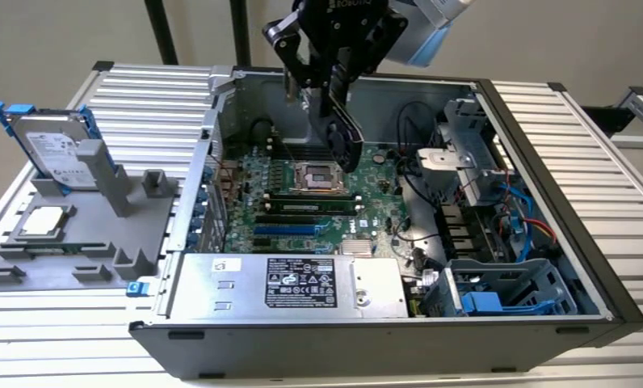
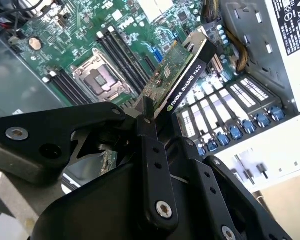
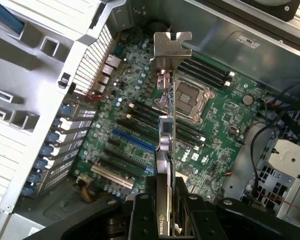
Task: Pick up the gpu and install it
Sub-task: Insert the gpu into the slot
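Above the open computer case [image 1: 543,174], in the exterior view, you have the gripper [image 1: 336,93] clamped on the gpu [image 1: 344,133]. The card hangs on edge beneath it, over the motherboard [image 1: 300,212] near the processor socket [image 1: 319,173], and it looks clear of the board. The hard drive [image 1: 57,149] stands on its grey holder [image 1: 73,242] outside the case, well apart on the exterior view's left.

In the second wrist view the gripper [image 2: 147,114] is closed tight on the near end of the gpu [image 2: 180,80]. Green board shows on one face and the black shroud on the other, and the card reaches out over the memory slots [image 2: 122,57].

In the first wrist view the silver bracket [image 3: 171,47] sits at the card's far end. The expansion slots [image 3: 134,141] lie beside the card's line, between it and the rear wall openings [image 3: 65,145].

So the pickup looks done and you are in the carrying and aligning step. The card is not yet over a slot. Seating calls for its connector edge parallel above a slot, with the bracket meeting a rear opening.
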Available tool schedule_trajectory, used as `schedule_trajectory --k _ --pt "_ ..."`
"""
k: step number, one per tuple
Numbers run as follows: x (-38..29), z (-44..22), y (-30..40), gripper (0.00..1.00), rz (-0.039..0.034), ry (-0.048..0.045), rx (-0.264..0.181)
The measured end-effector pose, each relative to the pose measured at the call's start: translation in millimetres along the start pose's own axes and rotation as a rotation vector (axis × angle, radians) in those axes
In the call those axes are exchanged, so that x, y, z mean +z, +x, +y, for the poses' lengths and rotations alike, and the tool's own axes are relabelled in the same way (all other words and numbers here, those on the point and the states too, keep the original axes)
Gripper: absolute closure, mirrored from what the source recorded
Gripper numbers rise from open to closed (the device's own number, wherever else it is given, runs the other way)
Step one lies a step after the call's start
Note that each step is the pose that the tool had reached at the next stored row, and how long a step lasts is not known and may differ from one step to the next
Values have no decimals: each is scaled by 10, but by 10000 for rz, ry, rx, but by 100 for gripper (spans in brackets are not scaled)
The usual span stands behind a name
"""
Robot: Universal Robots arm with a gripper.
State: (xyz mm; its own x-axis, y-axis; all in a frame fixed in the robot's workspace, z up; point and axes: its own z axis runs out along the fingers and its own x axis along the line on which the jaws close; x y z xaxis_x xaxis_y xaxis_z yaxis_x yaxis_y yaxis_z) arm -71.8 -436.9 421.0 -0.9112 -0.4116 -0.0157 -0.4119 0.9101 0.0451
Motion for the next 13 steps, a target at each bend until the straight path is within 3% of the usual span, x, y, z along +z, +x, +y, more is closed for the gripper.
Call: schedule_trajectory --k 13 --pt "0 -11 -25 100 29 -10 -656"
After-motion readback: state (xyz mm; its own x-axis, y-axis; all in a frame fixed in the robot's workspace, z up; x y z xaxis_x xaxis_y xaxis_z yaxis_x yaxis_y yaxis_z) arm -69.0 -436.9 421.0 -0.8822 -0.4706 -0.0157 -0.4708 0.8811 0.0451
